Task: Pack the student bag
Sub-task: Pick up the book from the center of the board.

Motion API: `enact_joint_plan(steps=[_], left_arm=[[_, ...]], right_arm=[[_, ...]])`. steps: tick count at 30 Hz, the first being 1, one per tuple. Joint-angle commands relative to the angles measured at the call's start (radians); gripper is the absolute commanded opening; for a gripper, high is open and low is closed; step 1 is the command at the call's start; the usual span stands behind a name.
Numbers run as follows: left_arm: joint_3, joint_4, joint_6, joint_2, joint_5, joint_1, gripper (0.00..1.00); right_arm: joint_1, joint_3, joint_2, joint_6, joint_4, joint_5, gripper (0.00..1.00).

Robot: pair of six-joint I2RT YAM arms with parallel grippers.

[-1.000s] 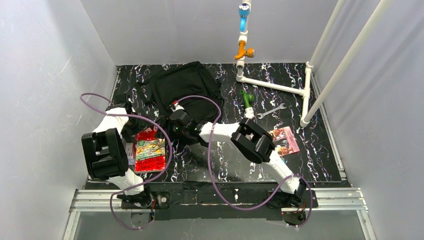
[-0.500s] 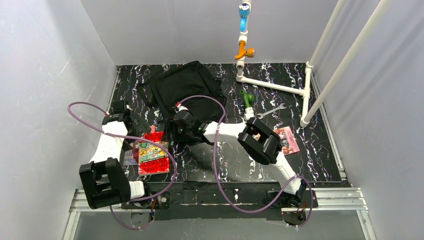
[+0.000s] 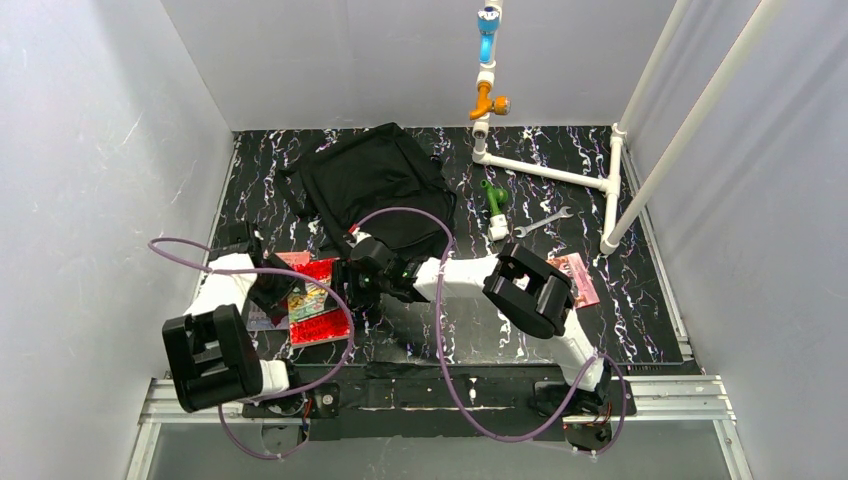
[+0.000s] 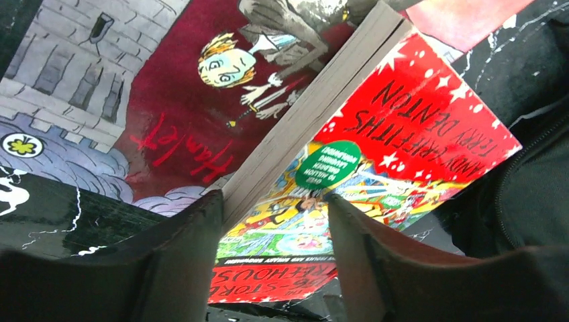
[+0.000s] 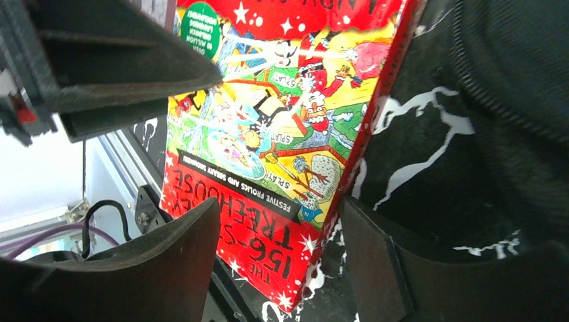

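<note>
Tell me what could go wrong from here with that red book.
The left jaws straddle the red book's page edge over the Hamlet book; closing could pinch loose pages or snag both books. The right jaws straddle the same book's spine side, so the arms may bump or pull against each other. The student bag shows no opening from above; insertion may jam.

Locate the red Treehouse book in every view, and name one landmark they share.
Top external: red Treehouse book lower left of centre.
Left wrist: book centre-right, overlapping the Hamlet book.
Right wrist: book upper centre.
Shared landmark: student bag, black fabric beside the book.
</note>
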Motion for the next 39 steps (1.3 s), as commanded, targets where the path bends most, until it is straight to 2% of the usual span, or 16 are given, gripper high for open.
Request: enact_joint_plan(steps=[1, 3, 10, 14, 20, 22, 24, 26, 27, 29, 30, 32, 33, 34, 36, 39], left_arm=[[-0.03, -0.007, -0.042, -0.101, 0.133, -0.007, 0.5], [-0.039, -0.003, -0.054, -0.139, 0.178, -0.008, 0.44], [-0.066, 0.038, -0.065, -0.22, 0.328, -0.01, 0.45], [-0.072, 0.051, -0.049, -0.258, 0.35, -0.011, 0.37], [-0.041, 0.004, 0.006, -0.268, 0.297, -0.011, 0.05], [-0.013, -0.021, 0.019, -0.279, 0.283, -0.011, 0.0], [0.023, -0.045, 0.026, -0.3, 0.278, -0.011, 0.0], [0.071, -0.06, 0.024, -0.341, 0.301, -0.011, 0.0], [0.15, -0.067, -0.019, -0.387, 0.365, -0.011, 0.0], [0.265, -0.057, -0.103, -0.432, 0.429, -0.012, 0.0], [0.309, -0.042, -0.147, -0.44, 0.474, -0.013, 0.0], [0.395, 0.017, -0.263, -0.448, 0.554, -0.033, 0.0], [0.416, 0.037, -0.303, -0.433, 0.57, -0.065, 0.0], [0.401, 0.129, -0.392, -0.434, 0.603, -0.104, 0.0], [0.374, 0.272, -0.504, -0.459, 0.552, -0.19, 0.0], [0.374, 0.326, -0.553, -0.448, 0.485, -0.281, 0.0]], right_arm=[[-0.003, -0.004, -0.007, -0.01, 0.032, -0.036, 0.71], [-0.003, 0.001, -0.002, -0.012, 0.036, -0.043, 0.69], [-0.005, 0.0, 0.007, -0.004, 0.045, -0.05, 0.67], [-0.007, -0.004, 0.011, 0.005, 0.051, -0.054, 0.67], [-0.011, -0.015, -0.01, 0.006, 0.041, -0.058, 0.66], [-0.012, -0.005, -0.032, -0.025, -0.018, -0.046, 0.66], [-0.014, 0.02, -0.07, -0.1, -0.121, -0.023, 0.69], [-0.03, 0.076, -0.134, -0.194, -0.296, -0.047, 0.74], [-0.032, 0.06, -0.282, -0.281, -0.394, -0.062, 0.87], [-0.087, -0.083, -0.494, -0.247, -0.344, -0.102, 0.98], [-0.135, -0.164, -0.568, -0.181, -0.242, -0.171, 0.98], [-0.229, -0.364, -0.709, 0.048, 0.104, -0.267, 0.98], [-0.241, -0.421, -0.756, 0.127, 0.215, -0.243, 0.98], [-0.243, -0.443, -0.796, 0.135, 0.227, -0.172, 0.98], [-0.253, -0.488, -0.863, 0.141, 0.219, -0.039, 0.98], [-0.261, -0.543, -0.901, 0.204, 0.342, -0.006, 0.98]])
